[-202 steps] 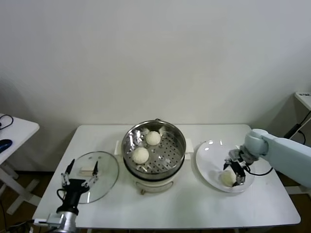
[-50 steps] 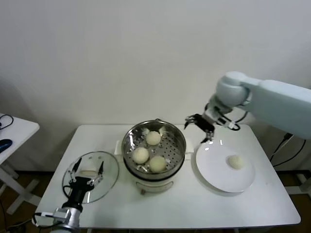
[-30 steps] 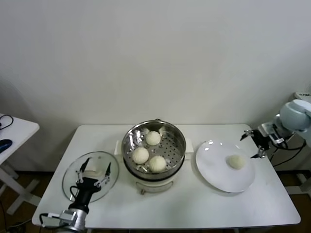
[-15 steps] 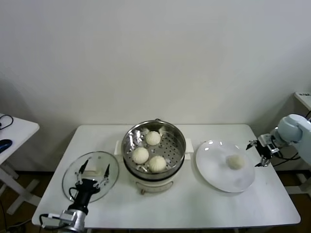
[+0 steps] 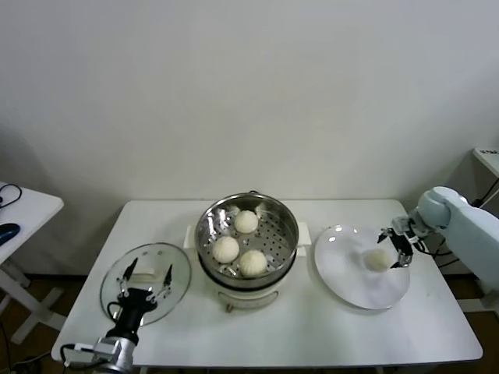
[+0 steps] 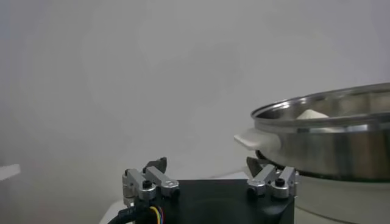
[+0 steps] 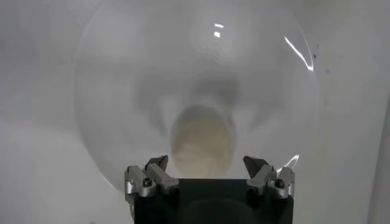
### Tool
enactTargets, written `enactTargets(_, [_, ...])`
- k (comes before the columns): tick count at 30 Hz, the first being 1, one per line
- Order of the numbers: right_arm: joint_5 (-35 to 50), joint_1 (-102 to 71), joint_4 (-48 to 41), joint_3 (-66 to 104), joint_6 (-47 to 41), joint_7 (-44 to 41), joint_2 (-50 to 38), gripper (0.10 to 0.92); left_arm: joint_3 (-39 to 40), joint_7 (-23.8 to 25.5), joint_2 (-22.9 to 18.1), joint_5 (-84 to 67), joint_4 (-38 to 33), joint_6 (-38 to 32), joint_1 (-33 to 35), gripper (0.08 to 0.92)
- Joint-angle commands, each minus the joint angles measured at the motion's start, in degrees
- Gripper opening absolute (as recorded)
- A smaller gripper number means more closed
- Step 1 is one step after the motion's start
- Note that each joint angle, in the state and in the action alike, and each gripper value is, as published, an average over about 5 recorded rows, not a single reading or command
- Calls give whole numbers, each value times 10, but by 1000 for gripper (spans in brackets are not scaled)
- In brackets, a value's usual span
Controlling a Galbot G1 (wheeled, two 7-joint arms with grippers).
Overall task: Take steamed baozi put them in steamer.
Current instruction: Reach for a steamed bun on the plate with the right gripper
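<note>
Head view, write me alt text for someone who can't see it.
The right gripper, fingers open, hovers at the last baozi on a white plate. Three baozi sit in the steamer; the left gripper waits over a glass lid.

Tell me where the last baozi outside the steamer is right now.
In the head view the baozi lies on the white plate, right of the steamer, with the open right gripper beside it.

Our left gripper (image 6: 210, 180) low in front of us, its two fingers (image 6: 150, 181) spread wide with nothing between them, the steamer (image 6: 329, 140) just beyond, steel rim over cream handle, one pale baozi (image 6: 312, 114) showing inside
</note>
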Motion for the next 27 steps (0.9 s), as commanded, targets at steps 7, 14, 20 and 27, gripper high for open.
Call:
enactTargets(7, [-15,-5,-52,1,3,-1,46,823,-2,0,-2,-1,3,-1,1,823])
enactTargets(14, [-29,-6,-63,8,9,-2,53,823,-2,0,-1,-2,4,-2,0,823])
enactTargets(20, [-31,-7,-64,9,9,-5,51,798,-3,0,-1,-2,4,-2,-1,823])
enactTargets(27, [-31,-11,-62,13,9,-4,49,746,-4,-1,0,-4,4,-2,-1,823])
